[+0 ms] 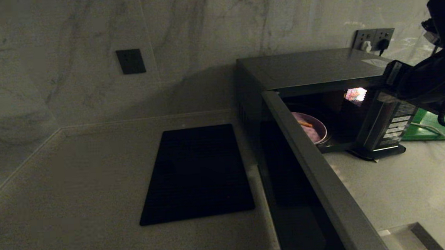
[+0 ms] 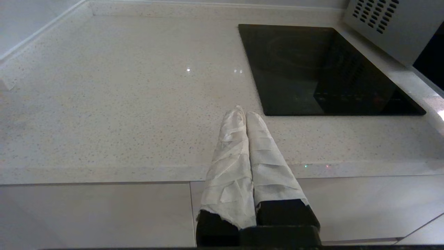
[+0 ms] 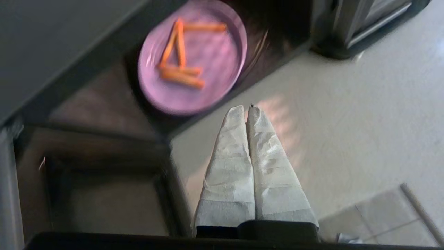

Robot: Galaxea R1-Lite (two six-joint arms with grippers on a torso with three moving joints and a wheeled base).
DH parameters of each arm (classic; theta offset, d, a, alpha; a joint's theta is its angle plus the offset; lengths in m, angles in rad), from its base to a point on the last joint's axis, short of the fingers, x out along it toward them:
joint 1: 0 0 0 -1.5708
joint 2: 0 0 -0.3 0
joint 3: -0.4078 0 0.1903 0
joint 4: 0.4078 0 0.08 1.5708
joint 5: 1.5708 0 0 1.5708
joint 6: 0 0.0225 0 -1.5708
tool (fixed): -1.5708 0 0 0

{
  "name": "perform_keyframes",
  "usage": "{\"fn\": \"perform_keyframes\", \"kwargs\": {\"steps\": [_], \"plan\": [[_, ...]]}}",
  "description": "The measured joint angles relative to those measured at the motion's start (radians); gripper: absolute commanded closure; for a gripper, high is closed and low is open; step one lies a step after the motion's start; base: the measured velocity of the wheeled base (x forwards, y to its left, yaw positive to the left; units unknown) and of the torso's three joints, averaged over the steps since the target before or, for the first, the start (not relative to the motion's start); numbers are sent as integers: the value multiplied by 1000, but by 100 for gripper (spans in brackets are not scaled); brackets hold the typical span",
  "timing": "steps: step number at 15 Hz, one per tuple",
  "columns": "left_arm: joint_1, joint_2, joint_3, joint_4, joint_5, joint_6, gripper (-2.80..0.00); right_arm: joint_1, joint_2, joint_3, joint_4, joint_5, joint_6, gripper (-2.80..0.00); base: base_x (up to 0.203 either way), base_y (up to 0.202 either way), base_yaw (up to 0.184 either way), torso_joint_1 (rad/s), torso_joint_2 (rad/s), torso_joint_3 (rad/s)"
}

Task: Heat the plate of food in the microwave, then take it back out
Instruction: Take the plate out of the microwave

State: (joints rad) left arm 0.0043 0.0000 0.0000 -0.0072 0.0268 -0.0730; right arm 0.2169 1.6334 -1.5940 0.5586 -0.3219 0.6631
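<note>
The plate of food (image 3: 192,57) is seen inside the open microwave (image 1: 319,68), at upper left of the right wrist frame, just beyond the empty right gripper (image 3: 247,109), whose fingers are pressed together. The left gripper (image 2: 242,113) is parked, closed.

From my remote seat: the microwave (image 1: 312,69) — a boxy silver-grey unit on the counter — stands w/ its dark-glass door (image 1: 307,189) swung wide open toward me, interior lit, button panel on its right side. Inside, on the cavity floor near the front, sits the plate of food (image 3: 193,55) — small, round, pale lavender, flat, carrying approx. five thin orange sticks.
</note>
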Motion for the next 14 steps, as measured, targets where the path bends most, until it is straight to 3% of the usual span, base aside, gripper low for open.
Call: {"fn": "perform_keyframes", "kwargs": {"steps": [3, 8, 14], "plan": [[0, 0, 0, 0, 0, 0, 0, -68, 60, 17, -112, 45, -31, 0, 0, 0, 0, 0, 0, 0], [0, 0, 0, 0, 0, 0, 0, -93, 89, 129, -102, 205, 72, 0, 0, 0, 0, 0, 0, 0], [0, 0, 0, 0, 1, 0, 0, -92, 107, 96, -110, 222, 72, 0, 0, 0, 0, 0, 0, 0]]}}
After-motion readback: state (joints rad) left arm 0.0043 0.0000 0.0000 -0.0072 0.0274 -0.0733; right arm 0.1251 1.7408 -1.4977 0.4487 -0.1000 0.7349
